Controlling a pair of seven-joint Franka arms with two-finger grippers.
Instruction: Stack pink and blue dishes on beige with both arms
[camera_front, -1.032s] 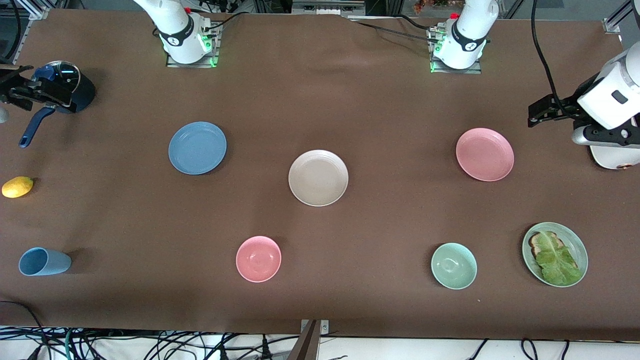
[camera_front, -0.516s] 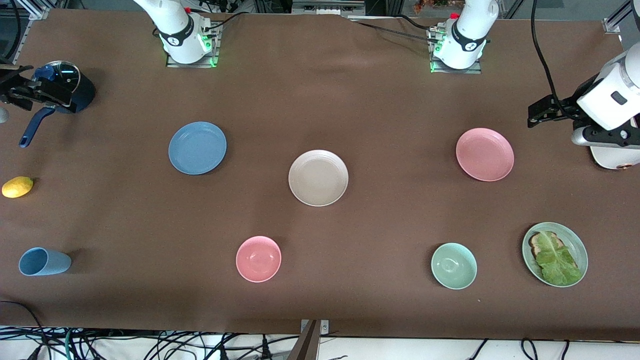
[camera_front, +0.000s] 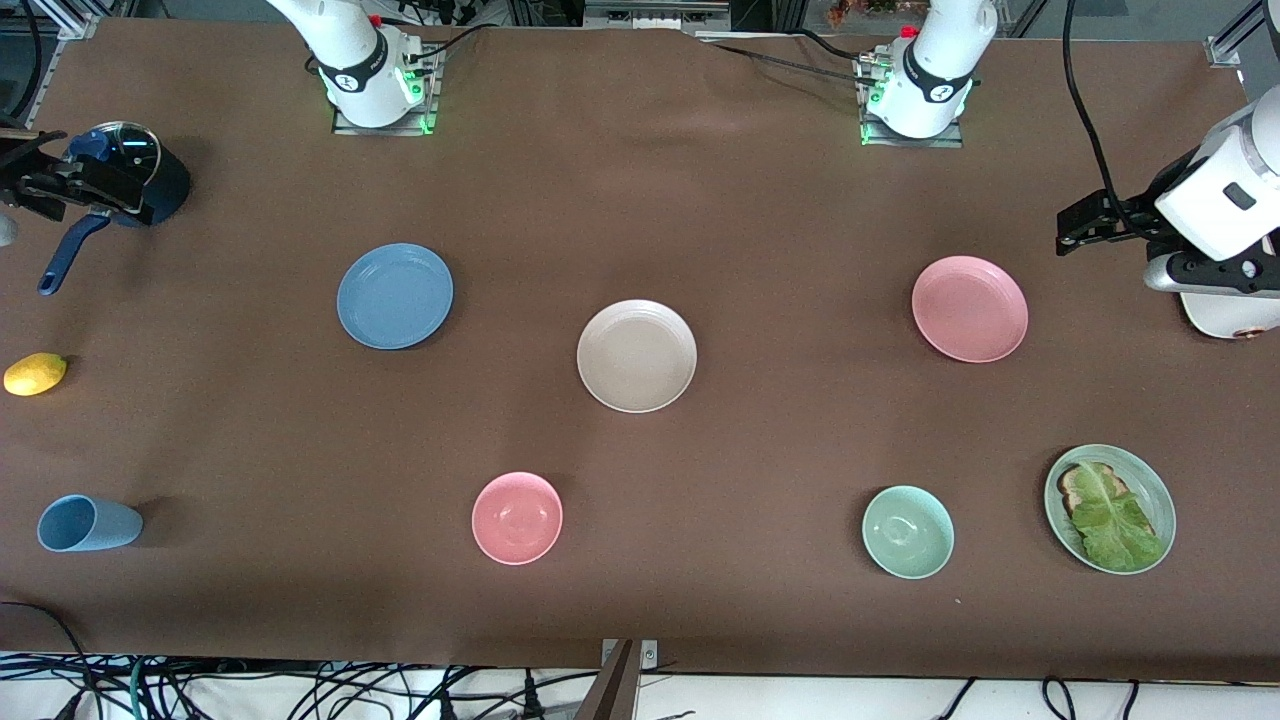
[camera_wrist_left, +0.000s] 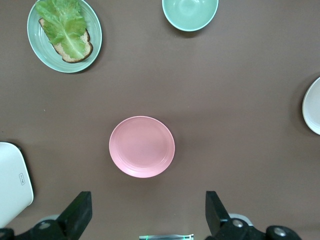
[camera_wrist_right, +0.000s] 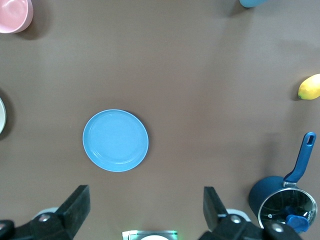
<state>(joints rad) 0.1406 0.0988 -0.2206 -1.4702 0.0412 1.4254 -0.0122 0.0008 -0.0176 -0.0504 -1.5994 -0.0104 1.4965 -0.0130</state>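
Note:
The beige plate (camera_front: 637, 355) lies flat at the table's middle. The blue plate (camera_front: 395, 295) (camera_wrist_right: 115, 140) lies toward the right arm's end, and the pink plate (camera_front: 969, 308) (camera_wrist_left: 142, 146) toward the left arm's end. Both sit a little farther from the front camera than the beige one. My left gripper (camera_front: 1072, 228) (camera_wrist_left: 146, 217) hangs high and open over the table's end past the pink plate, holding nothing. At the other end, my right gripper (camera_front: 25, 180) (camera_wrist_right: 145, 210) hangs high over the saucepan, open and empty. Each wrist view looks down on its plate.
Nearer the front camera stand a pink bowl (camera_front: 517, 517), a pale green bowl (camera_front: 908, 531) and a green plate with toast and lettuce (camera_front: 1110, 508). At the right arm's end are a blue saucepan (camera_front: 140, 185), a lemon (camera_front: 35, 373) and a tipped blue cup (camera_front: 88, 523). A white device (camera_front: 1230, 315) sits under the left hand.

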